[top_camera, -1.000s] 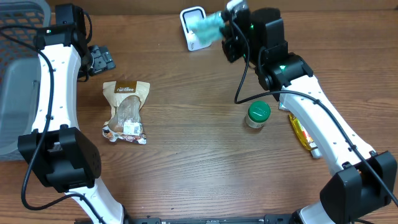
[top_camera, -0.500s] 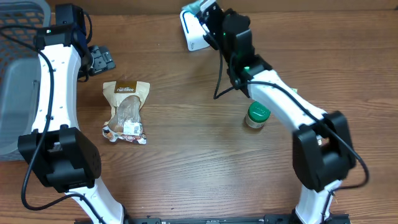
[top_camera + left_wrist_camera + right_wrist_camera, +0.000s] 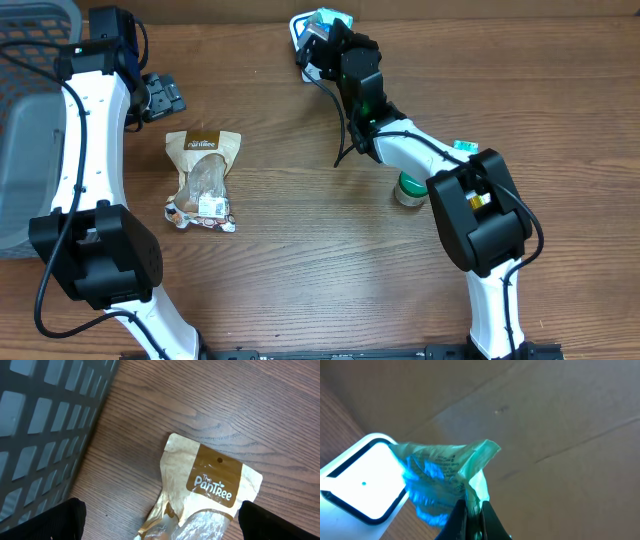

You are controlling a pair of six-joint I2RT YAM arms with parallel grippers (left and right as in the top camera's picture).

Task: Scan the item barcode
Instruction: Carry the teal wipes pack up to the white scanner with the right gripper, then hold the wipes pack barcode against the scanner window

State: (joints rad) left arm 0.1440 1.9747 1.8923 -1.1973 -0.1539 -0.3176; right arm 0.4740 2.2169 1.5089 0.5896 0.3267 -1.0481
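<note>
Right gripper (image 3: 472, 516): clamped tight on one crimped edge of the teal packet (image 3: 437, 477), nothing else in it.
Where the packet is: sticking out ahead of the right gripper's tips, up off the bench, with its free end fanned out toward the scanner (image 3: 357, 485).
Relation that matters: the scanner window sits just past the packet and off to the gripper's left in the wrist view. The packet overlaps the window's near corner, so I'd guess any further move is a small turn or nudge that way.
Long axis: runs roughly from the pinch out toward the window (it's crumpled, so take that loosely).
Nearer arm: the right one, easily.
Left gripper (image 3: 160, 527): spread wide and empty. It hangs over the PanTree pouch (image 3: 215, 485) beside the basket (image 3: 40, 425), well apart from the scanner.
Hard to make out: there's print on the packet, but I can't pick out a barcode or tell whether that side faces the window.
Hidden: from overhead, the right arm covers most of the scanner and packet.
</note>
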